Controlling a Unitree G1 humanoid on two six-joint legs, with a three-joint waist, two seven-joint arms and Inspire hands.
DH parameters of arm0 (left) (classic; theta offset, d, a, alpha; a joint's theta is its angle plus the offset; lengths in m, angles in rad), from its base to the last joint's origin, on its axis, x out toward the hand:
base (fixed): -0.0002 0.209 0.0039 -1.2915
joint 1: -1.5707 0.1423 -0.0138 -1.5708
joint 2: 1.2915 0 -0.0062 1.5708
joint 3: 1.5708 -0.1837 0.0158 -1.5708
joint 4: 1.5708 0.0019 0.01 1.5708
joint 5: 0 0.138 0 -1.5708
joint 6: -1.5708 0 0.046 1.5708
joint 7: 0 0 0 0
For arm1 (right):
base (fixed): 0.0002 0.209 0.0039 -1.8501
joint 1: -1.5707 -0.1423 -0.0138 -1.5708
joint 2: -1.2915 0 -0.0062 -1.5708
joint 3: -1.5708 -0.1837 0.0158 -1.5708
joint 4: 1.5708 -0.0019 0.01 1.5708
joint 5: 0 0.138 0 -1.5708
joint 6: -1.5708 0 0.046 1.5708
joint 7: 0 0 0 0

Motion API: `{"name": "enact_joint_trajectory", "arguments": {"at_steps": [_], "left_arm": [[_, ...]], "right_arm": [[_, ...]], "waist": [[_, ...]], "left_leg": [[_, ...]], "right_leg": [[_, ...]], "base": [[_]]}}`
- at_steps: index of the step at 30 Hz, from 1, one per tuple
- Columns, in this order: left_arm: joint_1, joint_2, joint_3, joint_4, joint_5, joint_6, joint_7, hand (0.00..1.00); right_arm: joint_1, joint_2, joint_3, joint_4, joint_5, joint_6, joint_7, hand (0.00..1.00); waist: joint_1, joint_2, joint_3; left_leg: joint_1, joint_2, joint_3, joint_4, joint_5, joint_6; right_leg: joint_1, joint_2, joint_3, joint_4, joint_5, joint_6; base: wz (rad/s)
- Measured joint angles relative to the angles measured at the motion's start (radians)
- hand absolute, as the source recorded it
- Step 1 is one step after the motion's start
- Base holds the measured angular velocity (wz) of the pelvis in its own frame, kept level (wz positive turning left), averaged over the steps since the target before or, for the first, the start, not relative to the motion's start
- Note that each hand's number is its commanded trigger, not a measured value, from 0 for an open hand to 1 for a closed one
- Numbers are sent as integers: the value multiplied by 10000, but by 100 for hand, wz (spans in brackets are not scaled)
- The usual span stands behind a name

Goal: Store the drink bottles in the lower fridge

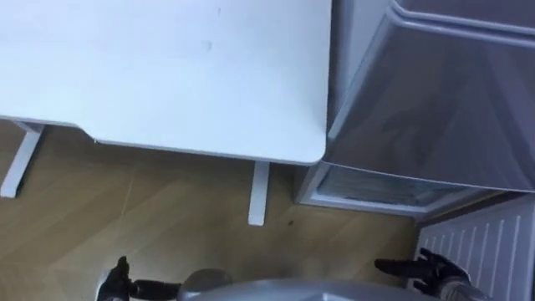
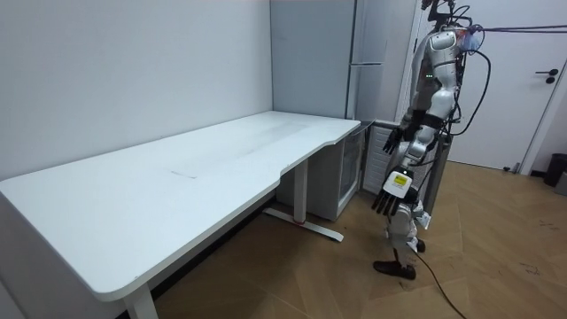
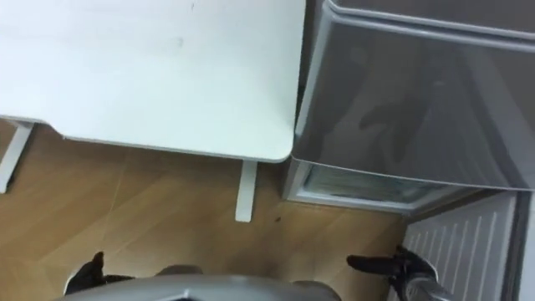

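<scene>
I stand on the wood floor at the corner of a white table [image 1: 167, 75], facing a grey fridge [image 1: 435, 92] to its right. The fridge's lower compartment [image 1: 376, 188] stands open near the floor, and its white ribbed door [image 1: 489, 242] swings out at the right. My left hand [image 1: 119, 280] hangs low at the bottom left, fingers straight and holding nothing. My right hand [image 1: 414, 269] is at the bottom right, close to the open door, fingers straight and empty. In the room view both hands, left [image 2: 394, 186] and right [image 2: 396, 139], hang in front of me beside the fridge [image 2: 372, 44].
A white table leg [image 1: 259, 194] stands on the floor just left of the lower compartment. Another leg [image 1: 21, 159] is at the far left. Bare wood floor [image 1: 167, 217] lies between me and the table. A white door [image 2: 540, 89] is behind me.
</scene>
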Motion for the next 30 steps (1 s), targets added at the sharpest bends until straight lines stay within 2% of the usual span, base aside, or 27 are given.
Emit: {"name": "enact_joint_trajectory", "arguments": {"at_steps": [2,4,7,9,11,12,14,16,25,30], "left_arm": [[88,-5,158,4,29,2,20,0],[243,-8,496,-5,177,5,33,0],[302,-42,837,-18,242,3,37,0],[276,-37,867,-5,234,-3,55,0],[226,-39,867,12,233,-19,60,0],[178,-49,868,60,230,-20,63,0],[68,-94,868,69,225,-25,70,0],[-28,-220,866,64,226,-27,58,0],[69,-309,863,-34,225,-26,7,0],[294,-311,865,-31,232,-16,-19,0]], "right_arm": [[81,-7,-692,-693,-390,19,-398,0],[176,-7,-1305,-1658,-1138,-80,-959,0],[236,-5,-1741,-2953,-1856,-144,-1662,0],[380,-5,-1761,-4009,-2024,-235,-2172,0],[406,-1,-1765,-5021,-2454,-318,-2629,0],[407,-1,-1814,-5552,-2747,-497,-2911,0],[437,1,-1855,-6232,-2821,-742,-3294,0],[539,10,-1934,-6938,-2812,-759,-3595,0],[640,-2,-2597,-8804,-3111,-819,-4340,0],[757,-11,-2659,-8852,-3137,-872,-4707,0]], "waist": [[-75,-10,-27],[-288,20,-88],[-338,21,-96],[-423,20,-92],[-578,97,-129],[-626,91,-127],[-630,79,-134],[-645,76,-121],[-936,103,-112],[-1057,69,-95]], "left_leg": [[101,20,117,-41,7,10],[271,24,299,-172,32,33],[560,14,563,-410,54,55],[633,-2,611,-472,56,61],[648,-10,642,-526,59,65],[735,-10,667,-610,61,68],[849,-10,692,-684,61,68],[947,-11,693,-762,60,67],[976,-14,695,-805,60,66],[975,-13,753,-896,59,66]], "right_leg": [[0,15,160,-7,21,13],[20,19,347,3,64,27],[23,35,714,-1,120,52],[21,42,846,-48,161,69],[12,52,912,-101,199,82],[16,78,1030,-101,215,81],[66,103,1133,-93,225,74],[79,121,1243,-99,229,72],[66,136,1293,-106,232,72],[-9,145,1331,-164,234,77]], "base": [[-23],[-25],[-34],[-25],[-15],[-22],[-19],[-15],[-3],[-2]]}}
